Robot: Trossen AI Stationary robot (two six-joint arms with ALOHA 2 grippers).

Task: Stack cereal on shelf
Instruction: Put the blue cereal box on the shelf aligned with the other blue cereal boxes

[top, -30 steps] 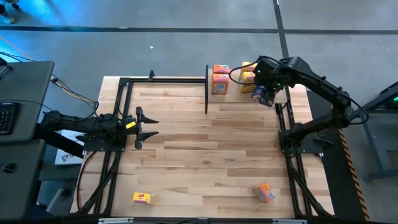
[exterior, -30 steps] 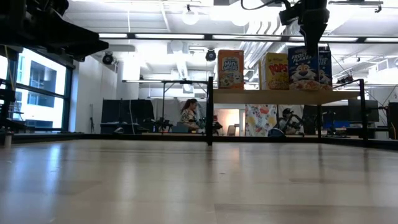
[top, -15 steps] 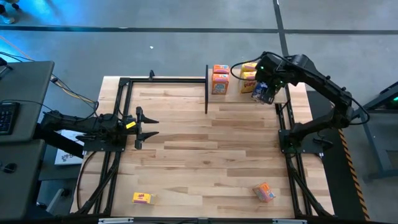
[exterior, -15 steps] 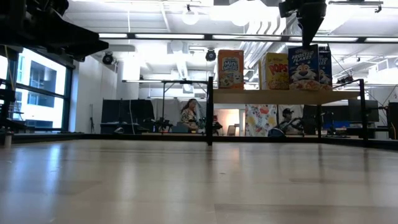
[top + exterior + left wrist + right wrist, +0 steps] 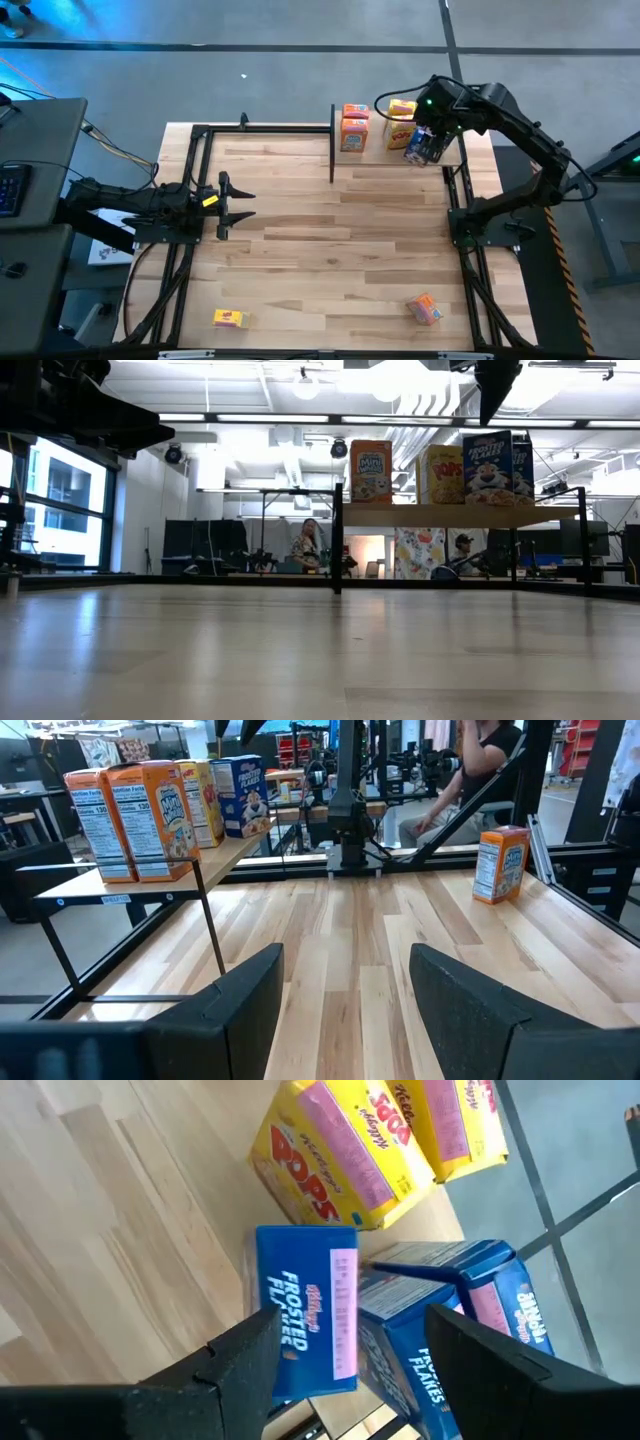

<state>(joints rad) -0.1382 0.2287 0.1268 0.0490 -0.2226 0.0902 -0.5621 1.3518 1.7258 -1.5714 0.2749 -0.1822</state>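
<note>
On shelf (image 5: 375,150): orange, yellow, blue cereal boxes (image 5: 354,127) stood at the table's far-right corner.
Left: two boxes (image 5: 229,318) near the front edge.
Right gripper (image 5: 432,110): spread, empty, above the shelf.
Left gripper (image 5: 236,205): spread, empty, left edge.

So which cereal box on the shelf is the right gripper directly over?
The front blue Frosted Flakes box, standing beside the yellow Pops boxes; the open right gripper hangs above it.
</note>
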